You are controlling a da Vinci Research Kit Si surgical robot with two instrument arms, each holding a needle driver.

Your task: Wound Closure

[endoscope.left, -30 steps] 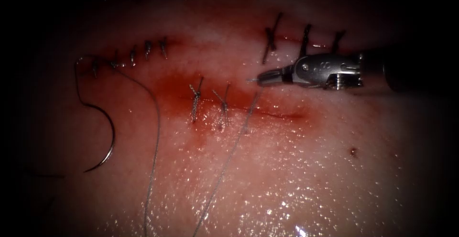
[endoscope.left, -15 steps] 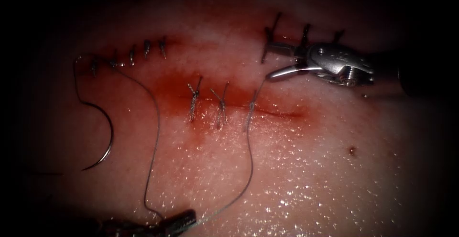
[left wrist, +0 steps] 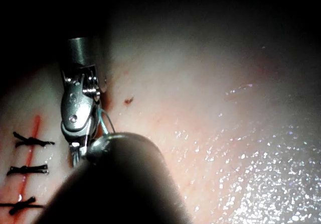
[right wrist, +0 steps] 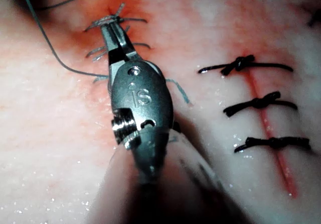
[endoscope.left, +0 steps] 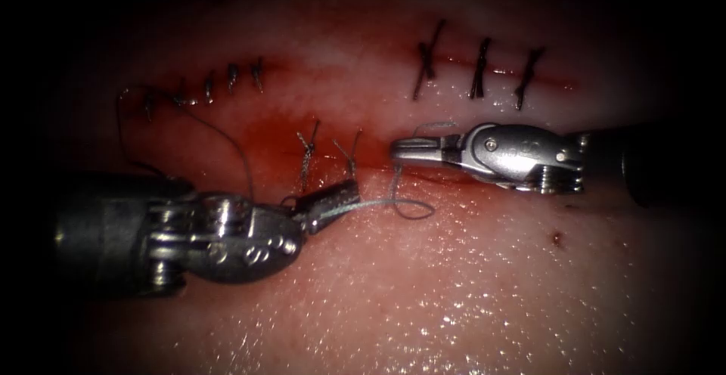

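My left tool reaches in from the left, its jaws shut on the grey thread just below the two grey stitches. From there the thread runs right, curls back and rises into the cut. My right tool lies level over the cut, jaws shut but empty over the newest stitch; a curl of thread sits above them. In the right wrist view its jaws show in front of the two older grey stitches. The needle is hidden under the left tool's body, not in either tool.
Three dark stitches close a second cut at the upper right, and several small stitches sit at the upper left. Red fluid stains the tissue around the cut. The left wrist view shows the right tool beside dark stitches.
The right tool let go of the taut thread, opened, then came down to the cut and shut. The left tool came in from the lower left holding thread and now covers the needle.
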